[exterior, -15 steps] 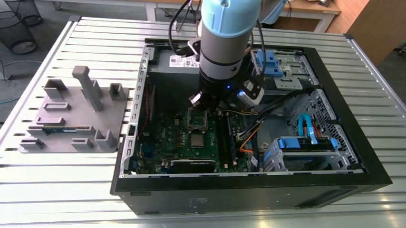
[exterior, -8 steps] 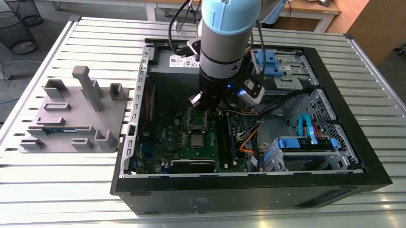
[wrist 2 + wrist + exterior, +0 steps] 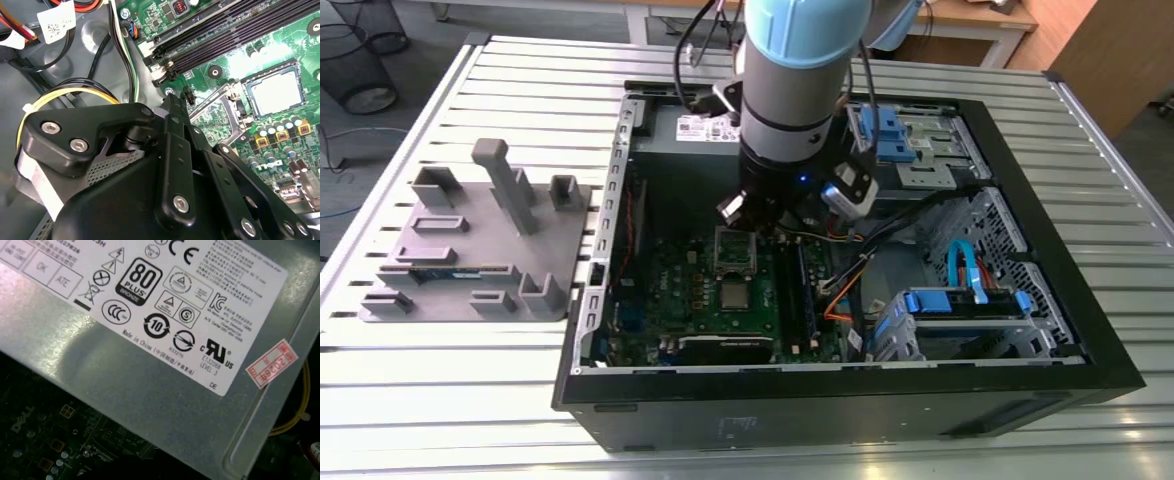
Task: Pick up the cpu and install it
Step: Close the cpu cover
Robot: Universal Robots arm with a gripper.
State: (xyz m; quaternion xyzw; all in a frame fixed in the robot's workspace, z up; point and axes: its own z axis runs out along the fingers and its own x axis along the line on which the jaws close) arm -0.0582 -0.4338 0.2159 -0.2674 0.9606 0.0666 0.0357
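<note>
The cpu (image 3: 736,294) is a small silver square lying flat in its socket on the green motherboard (image 3: 680,300) inside the open computer case. In the second wrist view the cpu (image 3: 275,90) sits within the socket's black frame, and the metal load plate (image 3: 216,121) beside it is swung open. My gripper (image 3: 755,222) hangs over the board just behind the socket, above the raised plate, apart from the cpu. In the second wrist view the black gripper (image 3: 175,130) takes up the foreground, and nothing shows held in it.
A grey power supply box with a white label (image 3: 150,340) stands at the back of the case (image 3: 700,125). Memory slots (image 3: 225,35) run beside the socket. Yellow and black cables (image 3: 75,92) and blue drive cages (image 3: 961,300) crowd one side. A grey fixture (image 3: 480,250) sits outside the case.
</note>
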